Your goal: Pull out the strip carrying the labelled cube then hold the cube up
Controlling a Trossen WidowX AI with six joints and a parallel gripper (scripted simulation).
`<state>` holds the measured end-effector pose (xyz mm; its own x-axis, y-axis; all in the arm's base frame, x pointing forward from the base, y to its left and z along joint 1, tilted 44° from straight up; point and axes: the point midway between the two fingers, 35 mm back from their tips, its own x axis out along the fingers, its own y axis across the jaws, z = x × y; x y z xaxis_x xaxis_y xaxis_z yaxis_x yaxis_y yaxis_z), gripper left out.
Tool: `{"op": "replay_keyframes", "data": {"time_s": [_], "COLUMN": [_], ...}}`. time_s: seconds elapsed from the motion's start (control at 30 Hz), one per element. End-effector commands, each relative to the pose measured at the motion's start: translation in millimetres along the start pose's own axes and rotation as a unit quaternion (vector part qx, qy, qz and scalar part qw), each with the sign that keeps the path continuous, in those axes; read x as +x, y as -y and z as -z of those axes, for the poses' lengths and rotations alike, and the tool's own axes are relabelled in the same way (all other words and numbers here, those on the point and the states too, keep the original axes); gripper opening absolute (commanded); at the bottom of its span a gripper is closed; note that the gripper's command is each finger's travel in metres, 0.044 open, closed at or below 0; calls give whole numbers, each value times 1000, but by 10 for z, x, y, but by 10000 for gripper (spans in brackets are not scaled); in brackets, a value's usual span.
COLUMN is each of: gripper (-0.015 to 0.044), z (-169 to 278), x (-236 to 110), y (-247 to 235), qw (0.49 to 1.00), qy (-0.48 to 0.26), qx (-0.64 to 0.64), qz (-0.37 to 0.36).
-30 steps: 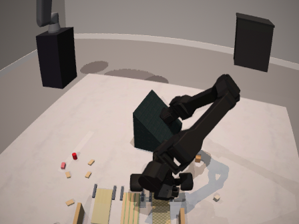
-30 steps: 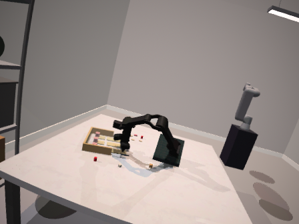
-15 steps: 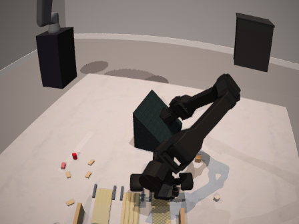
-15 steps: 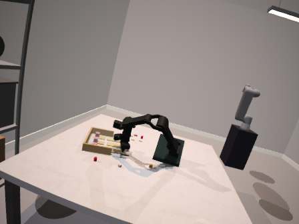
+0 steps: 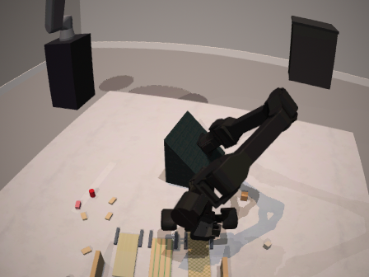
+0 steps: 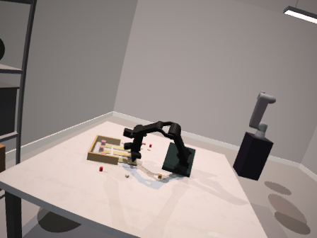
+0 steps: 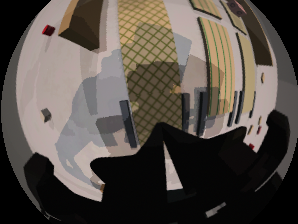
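Claw (image 5: 206,237) (image 6: 136,160) (image 7: 160,125) clenched, apparently empty, at outer end of crosshatch strip (image 5: 199,261) (image 6: 127,161) (image 7: 149,45), whose long axis runs to tray (image 5: 97,265) (image 6: 102,159) (image 7: 81,24).
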<state>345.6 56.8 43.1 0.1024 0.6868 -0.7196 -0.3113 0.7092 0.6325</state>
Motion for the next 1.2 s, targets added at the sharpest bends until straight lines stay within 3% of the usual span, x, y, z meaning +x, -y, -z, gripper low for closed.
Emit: {"op": "replay_keyframes", "data": {"time_s": [0.0,1.17], "gripper": [0,0], "z": [101,638], "x": [27,39], "y": [-1,-16], "qw": [1000,1000], "qy": [-5,-6], "qx": [3,4], "qz": [-3,-3]}}
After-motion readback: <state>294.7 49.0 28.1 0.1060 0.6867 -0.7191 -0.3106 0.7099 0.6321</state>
